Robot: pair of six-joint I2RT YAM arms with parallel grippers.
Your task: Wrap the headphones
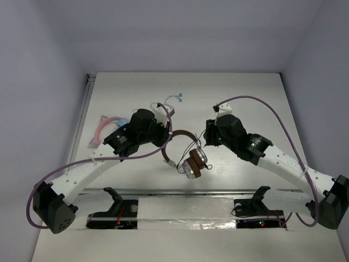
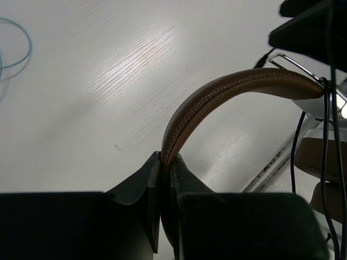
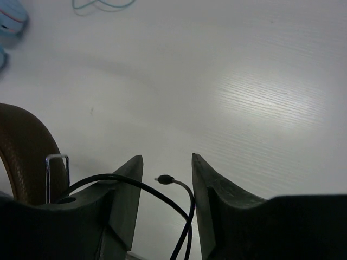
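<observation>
Mid-wrap: L gripper (image 2: 162,162) clamped on headphones (image 1: 188,155) headband (image 2: 217,92), R gripper (image 3: 167,162) at its 3 o'clock half-parted round loose plug (image 3: 164,179) of cable (image 3: 124,179); next prob needs pinching it, looping round headband.

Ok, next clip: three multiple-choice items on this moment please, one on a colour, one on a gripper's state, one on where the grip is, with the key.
1. On the headphones, what colour is the headband?
A. pink
B. black
C. brown

2. The right gripper is:
A. shut on the headband
B. open, the cable's end between its jaws
C. shut on the cable

3. The left gripper holds:
A. the cable
B. the headband
C. nothing

Key:
1 C, the left wrist view shows a brown stitched band.
2 B, the right wrist view shows the jaws apart and the cable's end loose in the gap.
3 B, the left wrist view shows the band pinched between the closed jaws.
</observation>
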